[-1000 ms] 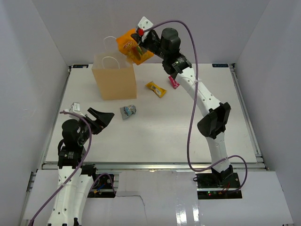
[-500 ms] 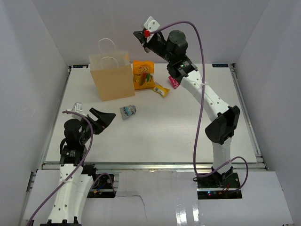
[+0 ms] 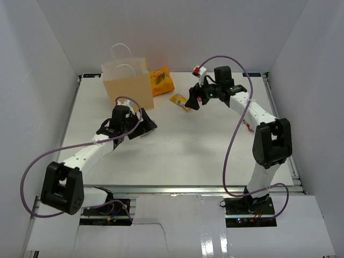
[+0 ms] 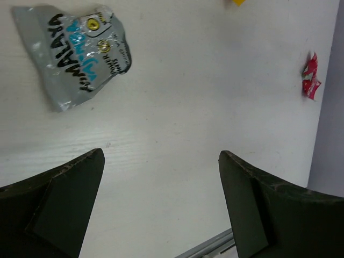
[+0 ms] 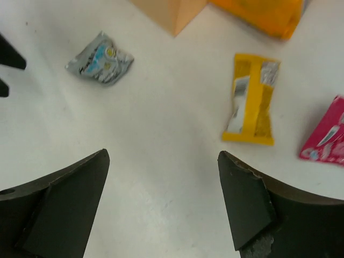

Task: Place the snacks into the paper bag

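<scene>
The tan paper bag (image 3: 128,88) stands upright at the back left. A large orange chip bag (image 3: 161,80) lies on the table just right of it, outside it. The yellow packet (image 3: 179,100) lies near my right gripper (image 3: 192,100), which is open and empty; in the right wrist view the packet (image 5: 251,99) is ahead and right of the gripper (image 5: 164,156). My left gripper (image 3: 143,127) is open in front of the bag; the silver-blue packet (image 4: 80,51) lies ahead and left of the gripper (image 4: 161,156), untouched.
A magenta wrapper (image 5: 328,134) lies to the right of the yellow packet, and a separate red wrapper (image 4: 310,82) lies near the table's edge. The silver-blue packet (image 5: 101,64) and the bag's corner (image 5: 172,11) show in the right wrist view. White walls enclose the table.
The right gripper let go of the orange chip bag, which landed beside the paper bag; it then opened and dropped toward the yellow packet. The left arm reached out to the silver-blue packet.
</scene>
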You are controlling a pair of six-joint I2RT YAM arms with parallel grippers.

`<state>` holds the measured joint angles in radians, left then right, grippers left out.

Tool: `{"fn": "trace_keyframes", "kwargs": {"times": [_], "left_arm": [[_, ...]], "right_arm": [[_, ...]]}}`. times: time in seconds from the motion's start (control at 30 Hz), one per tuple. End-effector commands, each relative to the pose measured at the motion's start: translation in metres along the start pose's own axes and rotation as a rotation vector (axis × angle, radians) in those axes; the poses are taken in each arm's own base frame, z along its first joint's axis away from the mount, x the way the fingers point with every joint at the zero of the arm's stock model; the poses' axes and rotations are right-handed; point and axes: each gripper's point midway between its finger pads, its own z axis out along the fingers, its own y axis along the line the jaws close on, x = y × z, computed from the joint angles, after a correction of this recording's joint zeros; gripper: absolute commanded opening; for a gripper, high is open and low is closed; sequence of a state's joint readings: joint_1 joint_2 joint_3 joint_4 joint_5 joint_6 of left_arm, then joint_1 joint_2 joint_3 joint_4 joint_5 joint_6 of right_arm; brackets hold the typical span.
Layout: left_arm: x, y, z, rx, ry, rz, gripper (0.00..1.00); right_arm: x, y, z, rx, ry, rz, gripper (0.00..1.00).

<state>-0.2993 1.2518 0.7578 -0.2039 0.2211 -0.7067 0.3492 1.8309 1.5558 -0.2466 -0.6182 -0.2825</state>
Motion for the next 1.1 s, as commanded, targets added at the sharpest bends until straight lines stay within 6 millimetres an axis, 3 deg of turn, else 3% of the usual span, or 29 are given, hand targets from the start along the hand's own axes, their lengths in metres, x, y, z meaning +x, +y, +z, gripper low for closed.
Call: {"fn": "trace_keyframes", "kwargs": {"times": [0.0,0.03,0.1,0.17,0.2,0.23,0.3,0.5,0.53,0.57,0.6,0.63,0.67,0.7,0.73,0.8,0.93,1.07], "left_arm": [[-0.017,-0.011,0.014,-0.077,-0.06,0.117,0.98],[-0.017,-0.012,0.016,-0.08,-0.059,0.119,0.98],[-0.016,-0.018,0.02,-0.07,-0.053,0.116,0.98],[-0.015,-0.022,0.018,-0.053,-0.053,0.12,0.98],[-0.012,-0.025,0.017,-0.042,-0.049,0.122,0.98],[-0.014,-0.03,0.011,-0.023,-0.06,0.122,0.98],[-0.008,-0.033,0.005,-0.002,-0.055,0.113,0.98],[0.003,-0.04,-0.035,0.08,-0.106,0.048,0.98],[0.006,-0.039,-0.041,0.086,-0.111,0.035,0.98],[0.007,-0.04,-0.046,0.095,-0.117,0.011,0.98],[0.009,-0.04,-0.056,0.113,-0.136,0.001,0.98],[0.011,-0.039,-0.061,0.114,-0.14,-0.013,0.98],[0.011,-0.039,-0.065,0.118,-0.151,-0.037,0.98],[0.011,-0.039,-0.07,0.125,-0.162,-0.049,0.98],[0.012,-0.038,-0.076,0.133,-0.176,-0.06,0.98],[0.011,-0.037,-0.081,0.132,-0.194,-0.087,0.98],[0.011,-0.034,-0.086,0.116,-0.199,-0.099,0.98],[0.015,-0.031,-0.08,0.101,-0.171,-0.108,0.98]], "right_arm": [[-0.008,0.02,-0.03,-0.052,-0.023,0.018,0.88],[-0.002,0.017,-0.031,-0.038,-0.013,0.042,0.88],[0.01,-0.012,-0.026,0.089,0.031,0.158,0.88],[0.009,-0.027,-0.022,0.155,0.038,0.23,0.88],[0.004,-0.034,-0.017,0.199,0.015,0.351,0.9],[-0.001,-0.054,-0.009,0.272,-0.002,0.407,0.91],[-0.013,-0.065,0.005,0.298,-0.044,0.518,0.98],[-0.066,-0.108,0.074,0.272,-0.255,0.559,0.98],[-0.051,-0.121,0.099,0.292,-0.254,0.59,0.98],[-0.079,-0.123,0.103,0.291,-0.323,0.561,0.98],[-0.083,-0.13,0.11,0.314,-0.354,0.56,0.98],[-0.073,-0.137,0.128,0.318,-0.372,0.584,0.97],[-0.096,-0.137,0.131,0.301,-0.456,0.557,0.95],[-0.102,-0.139,0.135,0.295,-0.491,0.549,0.94],[-0.09,-0.146,0.149,0.318,-0.499,0.552,0.93],[-0.098,-0.153,0.154,0.369,-0.556,0.542,0.91],[-0.057,-0.158,0.183,0.394,-0.512,0.592,0.89],[-0.019,-0.15,0.206,0.378,-0.435,0.637,0.85]]}}
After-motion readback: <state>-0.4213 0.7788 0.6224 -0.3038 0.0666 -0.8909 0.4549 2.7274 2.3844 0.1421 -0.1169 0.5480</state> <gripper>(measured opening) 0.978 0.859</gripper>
